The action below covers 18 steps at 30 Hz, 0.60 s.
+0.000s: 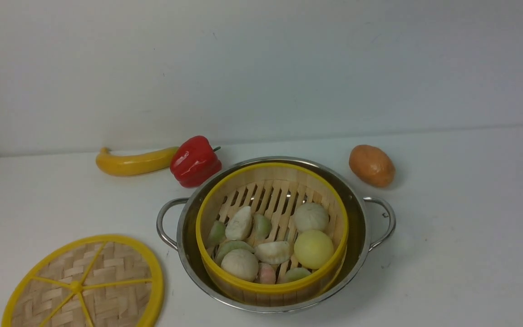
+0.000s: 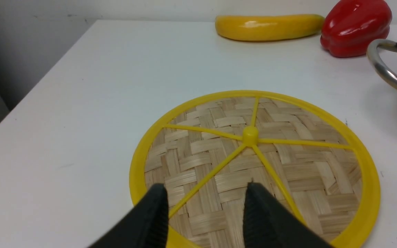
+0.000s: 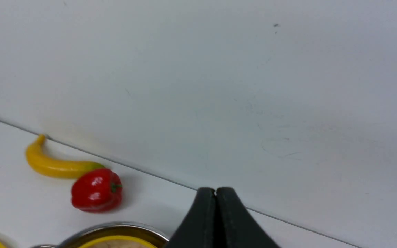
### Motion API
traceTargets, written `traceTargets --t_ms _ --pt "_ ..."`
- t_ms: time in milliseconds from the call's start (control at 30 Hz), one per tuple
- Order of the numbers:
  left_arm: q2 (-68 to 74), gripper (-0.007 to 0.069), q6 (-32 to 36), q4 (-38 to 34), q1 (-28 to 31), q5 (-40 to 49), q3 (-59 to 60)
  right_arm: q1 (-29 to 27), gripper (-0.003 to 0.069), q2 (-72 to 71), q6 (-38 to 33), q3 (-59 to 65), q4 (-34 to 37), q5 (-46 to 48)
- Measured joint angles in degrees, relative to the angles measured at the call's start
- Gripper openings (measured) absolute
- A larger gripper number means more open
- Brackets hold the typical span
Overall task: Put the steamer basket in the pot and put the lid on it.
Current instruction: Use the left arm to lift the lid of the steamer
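My left gripper (image 2: 205, 193) stood with its jaws parted, holding nothing, over the near edge of the flat round woven-bamboo lid (image 2: 219, 155) with its yellow plastic rim and 5 spokes. The lid lay flat on the white table (image 2: 98, 86), its centre knob straight ahead of my fingertips and 1 spoke running between them. Further ahead and off to the right, the round bamboo steamer basket (image 1: 268, 287) of dumplings sat inside the shiny steel pot (image 1: 189, 236). My right gripper (image 3: 215, 191) was pressed shut on nothing. I judged the left arm nearer the lid.
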Motion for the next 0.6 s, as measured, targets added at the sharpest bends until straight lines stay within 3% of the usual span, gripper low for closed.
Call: traceTargets --t_ms 267,600 --pt "0.0 0.029 0.0 0.0 0.0 0.0 0.0 0.0 -0.0034 -1.4 0.7 0.0 2.6 0.3" --pt "0.0 0.029 0.0 0.0 0.0 0.0 0.0 0.0 -0.0032 -6.8 -2.5 5.1 -3.5 0.3"
